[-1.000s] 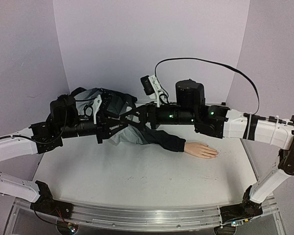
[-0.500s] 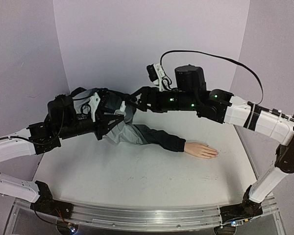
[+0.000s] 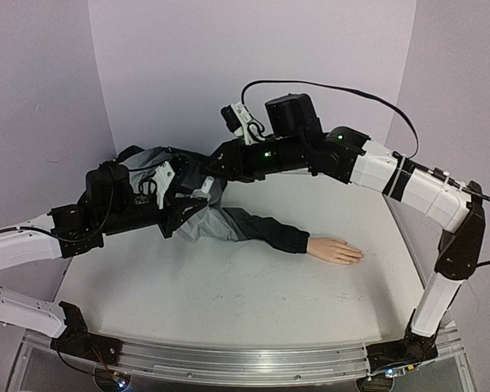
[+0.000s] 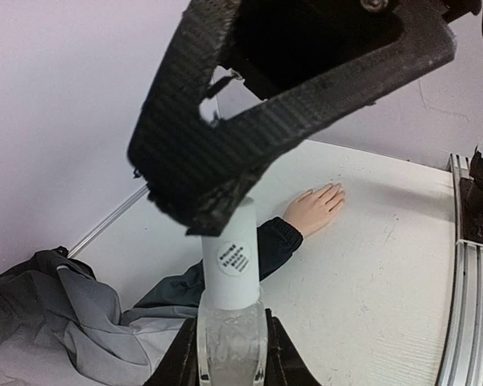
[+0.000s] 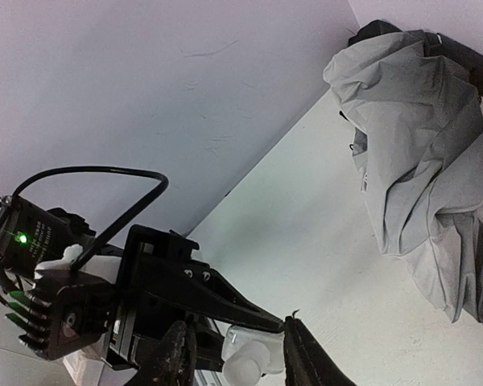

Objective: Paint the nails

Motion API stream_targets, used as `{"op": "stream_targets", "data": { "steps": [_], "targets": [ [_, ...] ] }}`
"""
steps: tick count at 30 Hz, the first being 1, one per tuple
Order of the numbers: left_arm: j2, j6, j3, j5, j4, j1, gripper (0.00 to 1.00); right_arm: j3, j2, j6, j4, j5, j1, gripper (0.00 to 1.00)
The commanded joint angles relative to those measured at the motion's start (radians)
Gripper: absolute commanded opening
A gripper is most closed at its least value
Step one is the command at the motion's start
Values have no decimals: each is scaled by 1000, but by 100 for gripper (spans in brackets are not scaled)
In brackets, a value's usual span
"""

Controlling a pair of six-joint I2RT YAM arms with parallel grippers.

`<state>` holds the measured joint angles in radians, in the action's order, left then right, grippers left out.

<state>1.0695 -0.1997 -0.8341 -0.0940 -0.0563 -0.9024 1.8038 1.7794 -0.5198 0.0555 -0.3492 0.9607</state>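
The pale mannequin hand (image 3: pixel 335 250) lies palm down on the table, sticking out of a dark sleeve (image 3: pixel 265 229). Its nails (image 4: pixel 336 190) are too small to make out. My left gripper (image 4: pixel 232 358) is shut on a small clear bottle (image 4: pixel 230 342), whose white cap (image 4: pixel 235 261) points away from it. My right gripper (image 5: pixel 241 354) reaches in from the right over the jacket. Its jaws stand on either side of the cap (image 5: pixel 248 366), with a gap at each finger. Both grippers hang well left of the hand.
A crumpled grey jacket (image 3: pixel 192 175) is heaped at the back left under both grippers. The walls stand close behind and to the sides. A metal rail (image 3: pixel 245 359) runs along the near table edge.
My right arm has swung left and back to the bottle in my left gripper. Its jaws have narrowed around the cap. The left gripper has kept its hold and barely moved.
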Motion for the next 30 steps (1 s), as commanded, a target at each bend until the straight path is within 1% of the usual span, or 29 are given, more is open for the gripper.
{"op": "stream_targets", "data": {
  "steps": [1,3,7,8,9,13,17,19,21,23,25,26,28,30],
  "targets": [
    [-4,-19,-34,17,-28,-4,0,67,39,17,32,-65,4,34],
    [-5,-21,-35,19,-26,-6,0,65,40,18,32,-70,4,35],
    [-3,-23,-37,20,-23,-6,0,50,36,21,32,-69,4,43],
    [-1,-21,-37,19,-23,-6,0,48,38,23,32,-72,5,42],
    [-1,-21,-37,19,-22,-6,0,48,40,25,32,-77,4,39],
    [-3,-15,-38,20,-22,-6,0,43,44,37,29,-88,4,19],
    [-8,9,-42,4,-21,-7,0,18,31,77,18,-97,4,5],
    [-12,25,-49,-42,-20,-6,0,-21,5,143,-13,-119,4,0],
    [-15,45,-57,-110,-20,-4,0,-113,-51,230,-100,-181,4,0],
    [-20,51,-65,-247,-19,-4,0,-260,-117,324,-219,-310,5,0],
    [-22,49,-76,-410,-20,-4,0,-361,-177,437,-282,-380,28,0],
    [-17,59,-85,-475,-20,-4,0,-394,-201,491,-286,-365,48,0],
    [-10,84,-104,-575,-19,-4,0,-423,-221,511,-293,-364,53,0],
    [-4,113,-119,-626,-18,-4,0,-445,-243,511,-300,-371,63,0]
  ]
}}
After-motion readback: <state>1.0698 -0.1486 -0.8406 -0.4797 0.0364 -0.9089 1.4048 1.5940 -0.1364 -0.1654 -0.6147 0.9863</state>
